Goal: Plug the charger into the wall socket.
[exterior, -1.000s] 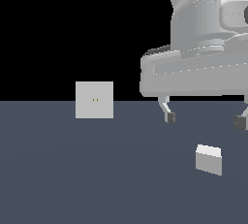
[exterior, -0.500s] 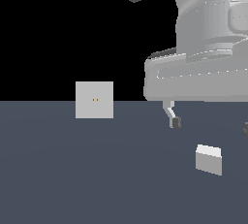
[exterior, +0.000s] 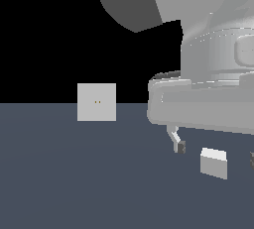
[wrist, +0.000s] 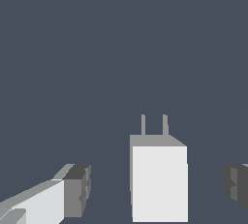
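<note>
The charger (exterior: 214, 163) is a small light-grey block with a whiter top, lying on the dark floor at the exterior view's right. In the wrist view the charger (wrist: 159, 182) shows two thin prongs at one end. My gripper (exterior: 217, 153) hangs open just above and around it, one fingertip (exterior: 180, 146) on each side, not touching. In the wrist view the gripper (wrist: 157, 186) straddles the block with dark pads (wrist: 77, 189) apart. The wall socket (exterior: 96, 102) is an upright square plate with two tiny orange holes, far off at the exterior view's left.
The dark grey floor (exterior: 74, 173) spreads under everything. The arm's large grey body (exterior: 208, 94) fills the exterior view's upper right.
My gripper has come down and shifted toward the exterior view's right, so its fingers now stand on both sides of the charger. The charger and socket have not moved.
</note>
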### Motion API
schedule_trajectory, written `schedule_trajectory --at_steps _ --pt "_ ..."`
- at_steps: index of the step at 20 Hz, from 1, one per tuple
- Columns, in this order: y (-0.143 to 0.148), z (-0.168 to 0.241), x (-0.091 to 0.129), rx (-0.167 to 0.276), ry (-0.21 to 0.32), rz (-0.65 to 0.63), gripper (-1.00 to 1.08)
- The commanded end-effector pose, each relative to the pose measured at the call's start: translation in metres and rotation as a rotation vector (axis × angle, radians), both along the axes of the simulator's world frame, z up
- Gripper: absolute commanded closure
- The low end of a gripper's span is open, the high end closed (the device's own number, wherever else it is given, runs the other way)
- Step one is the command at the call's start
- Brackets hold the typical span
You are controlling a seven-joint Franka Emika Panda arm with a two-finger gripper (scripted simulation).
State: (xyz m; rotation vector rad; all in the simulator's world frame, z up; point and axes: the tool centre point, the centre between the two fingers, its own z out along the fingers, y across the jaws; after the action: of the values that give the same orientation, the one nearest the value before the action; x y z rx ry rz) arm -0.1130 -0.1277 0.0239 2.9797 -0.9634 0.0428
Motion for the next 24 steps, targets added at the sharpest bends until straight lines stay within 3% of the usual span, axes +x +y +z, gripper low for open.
schedule_trajectory --at_steps 1,5,6,18,24 --pt "0.000 -0.008 0.000 0.000 -0.001 -0.001 -0.92" --pt "0.000 -0.012 0.000 0.000 -0.001 -0.001 -0.92" --pt "0.000 -0.012 0.000 0.000 -0.001 -0.001 1.08" --pt "0.001 -0.011 0.001 0.001 -0.001 0.005 1.08" --pt "0.021 0.000 0.018 -0.001 -0.001 0.092 1.08"
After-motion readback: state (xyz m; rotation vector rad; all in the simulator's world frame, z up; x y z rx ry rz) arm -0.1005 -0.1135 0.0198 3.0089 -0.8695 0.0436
